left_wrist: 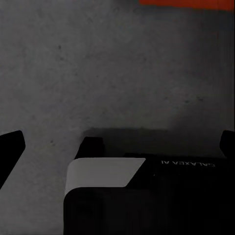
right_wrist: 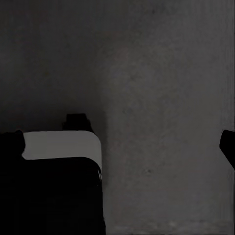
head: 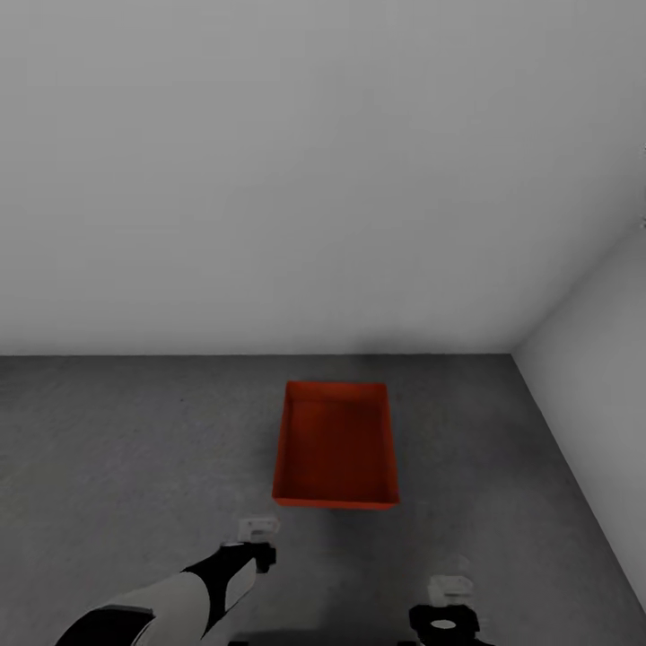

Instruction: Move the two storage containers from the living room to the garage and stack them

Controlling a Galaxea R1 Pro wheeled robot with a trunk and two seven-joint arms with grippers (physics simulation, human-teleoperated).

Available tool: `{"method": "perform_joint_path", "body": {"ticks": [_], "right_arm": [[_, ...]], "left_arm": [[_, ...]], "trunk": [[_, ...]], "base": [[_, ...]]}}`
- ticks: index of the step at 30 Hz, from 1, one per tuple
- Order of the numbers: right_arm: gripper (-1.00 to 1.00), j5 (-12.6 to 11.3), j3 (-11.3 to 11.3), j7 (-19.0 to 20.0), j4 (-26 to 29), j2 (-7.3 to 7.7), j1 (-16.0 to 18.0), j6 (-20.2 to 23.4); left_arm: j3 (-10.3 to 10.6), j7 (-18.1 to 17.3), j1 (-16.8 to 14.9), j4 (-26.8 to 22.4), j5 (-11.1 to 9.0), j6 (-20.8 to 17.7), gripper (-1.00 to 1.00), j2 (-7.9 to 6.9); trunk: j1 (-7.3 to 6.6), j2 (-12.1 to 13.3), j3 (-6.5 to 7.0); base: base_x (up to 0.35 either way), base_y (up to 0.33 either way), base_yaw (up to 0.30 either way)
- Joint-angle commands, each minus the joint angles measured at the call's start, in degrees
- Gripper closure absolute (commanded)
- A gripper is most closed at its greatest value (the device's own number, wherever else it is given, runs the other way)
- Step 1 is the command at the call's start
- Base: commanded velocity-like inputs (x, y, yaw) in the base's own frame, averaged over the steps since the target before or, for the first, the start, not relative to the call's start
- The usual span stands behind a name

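While both arms hang low at the near edge of the head view, one orange-red container [head: 336,445] sits flat on the dark grey concrete floor [head: 126,449], open side up, nothing inside. It lies near the pale grey back wall [head: 269,179], w/ a side wall [head: 592,395] off to the right meeting it at the corner.

Left gripper [head: 258,529] is just short of the container's near left corner, not touching it; right gripper [head: 449,589] is nearer the robot, well apart from the box. Left wrist view: dark fingertips [left_wrist: 11,144] at both edges, wide apart, bare concrete between them, nothing held; strip of the container [left_wrist: 186,3] at the frame edge. Right wrist view: fingertips [right_wrist: 227,143] also spread wide, only floor between, nothing held. Robot base [left_wrist: 105,174] w/ white panel shows under both wrist cams.
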State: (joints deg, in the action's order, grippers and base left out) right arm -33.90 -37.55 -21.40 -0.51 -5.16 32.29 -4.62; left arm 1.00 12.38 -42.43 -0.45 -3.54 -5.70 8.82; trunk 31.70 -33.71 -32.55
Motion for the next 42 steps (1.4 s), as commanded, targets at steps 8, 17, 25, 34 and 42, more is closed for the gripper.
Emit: {"method": "perform_joint_path", "body": {"ticks": [8, 17, 25, 34, 42], "right_arm": [[-1.0, -0.3, -0.6, 0.5, -0.1, -2.97, -8.9, -3.4], [-1.0, -0.4, -0.6, 2.1, -0.3, -3.68, -13.6, -4.6], [-1.0, -0.5, -0.5, 2.5, -0.5, -3.41, -13.7, -4.2], [-1.0, -0.4, -0.6, 2.6, -0.5, -3.78, -13.7, -3.8], [-1.0, -0.5, -0.6, 2.7, -0.5, -3.81, -13.7, -3.9]], "left_arm": [[0.1, -1.1, 6.9, 0.2, -0.2, 0.3, -1.0, -0.49], [0.1, -11.8, 17.0, 0.3, -0.4, 6.3, -1.0, -2.88], [0.2, -14.1, 17.9, 0.3, -0.4, 6.6, -1.0, -3.43], [0.5, -14.2, 17.9, 0.2, 0.0, 6.9, -1.0, -5.67], [0.5, -14.2, 17.9, 0.2, 0.1, 7.0, -1.0, -7.86]], "trunk": [[0.02, -0.1, 0.66], [0.02, -0.1, 1.35], [0.02, -0.1, 1.43], [0.02, -0.1, 1.91], [0.02, -0.1, 2.63]], "base": [[0.0, 0.0, 0.0], [0.0, 0.0, 0.0], [0.0, 0.0, 0.0], [0.0, 0.0, 0.0], [0.0, 0.0, 0.0]]}}
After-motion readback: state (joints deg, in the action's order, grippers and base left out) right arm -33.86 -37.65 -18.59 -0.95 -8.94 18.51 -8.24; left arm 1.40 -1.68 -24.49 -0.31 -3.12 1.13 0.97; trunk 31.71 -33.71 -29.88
